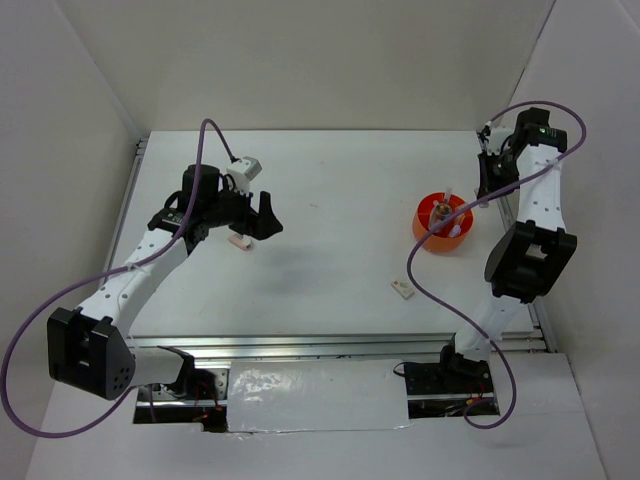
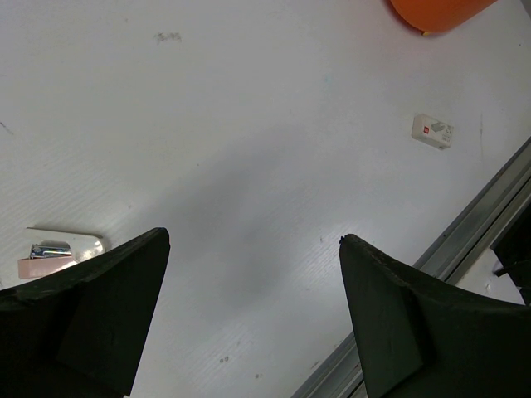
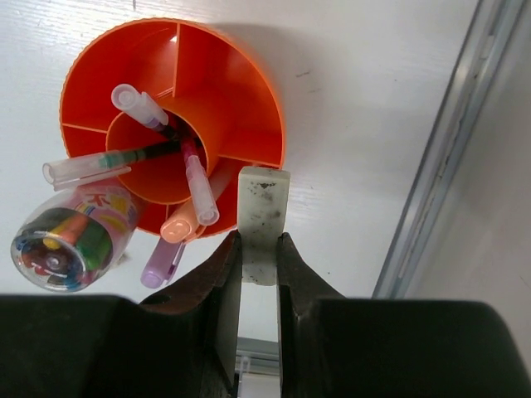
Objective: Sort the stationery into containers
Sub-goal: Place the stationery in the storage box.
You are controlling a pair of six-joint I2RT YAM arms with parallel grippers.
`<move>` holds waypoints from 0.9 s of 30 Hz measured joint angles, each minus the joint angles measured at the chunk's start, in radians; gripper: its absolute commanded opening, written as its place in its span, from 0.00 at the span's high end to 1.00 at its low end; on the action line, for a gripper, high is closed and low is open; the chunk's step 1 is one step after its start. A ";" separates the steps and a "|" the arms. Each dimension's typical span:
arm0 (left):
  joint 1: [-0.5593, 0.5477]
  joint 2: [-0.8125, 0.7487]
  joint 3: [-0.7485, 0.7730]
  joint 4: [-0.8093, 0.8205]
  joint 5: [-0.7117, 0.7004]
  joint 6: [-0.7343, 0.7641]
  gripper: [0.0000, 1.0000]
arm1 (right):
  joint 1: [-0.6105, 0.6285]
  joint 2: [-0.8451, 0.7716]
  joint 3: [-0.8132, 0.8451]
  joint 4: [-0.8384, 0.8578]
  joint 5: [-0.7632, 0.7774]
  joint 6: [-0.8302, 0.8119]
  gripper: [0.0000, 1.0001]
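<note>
The round orange tub (image 3: 236,91) with an inner ring divider holds several pens (image 3: 199,186) that stand in its middle and lean over its rim. My right gripper (image 3: 260,236) is shut on a smudged white eraser block (image 3: 264,207), which hangs at the tub's near rim. In the top view the tub (image 1: 425,238) stands at the right, under my right gripper (image 1: 483,192). My left gripper (image 2: 253,240) hangs open over bare table, with nothing between its fingers. A small pink item (image 2: 46,267) with a metal part lies just left of it. It also shows in the top view as a pink item (image 1: 240,241).
A small white eraser with a red label (image 2: 432,129) lies loose on the table, mid-right in the top view as a white eraser (image 1: 402,290). A clear round tube of coloured pieces (image 3: 70,236) leans at the tub. An aluminium rail (image 2: 465,240) runs along the table's near edge.
</note>
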 measured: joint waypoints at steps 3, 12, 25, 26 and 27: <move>0.000 0.000 0.000 0.000 0.000 0.001 0.04 | -0.006 0.027 0.000 0.000 -0.027 -0.016 0.99; 0.000 0.008 0.000 0.000 0.000 0.001 0.04 | -0.007 0.113 0.000 0.001 -0.071 -0.041 0.97; -0.001 0.027 0.000 0.000 0.001 0.002 0.04 | 0.021 0.133 0.000 0.022 -0.075 -0.056 0.91; -0.002 0.027 0.000 0.000 0.001 0.002 0.04 | 0.024 0.135 0.000 0.024 -0.075 -0.058 0.90; -0.002 0.027 0.000 0.000 0.001 0.002 0.04 | 0.027 0.139 0.001 0.024 -0.075 -0.060 0.89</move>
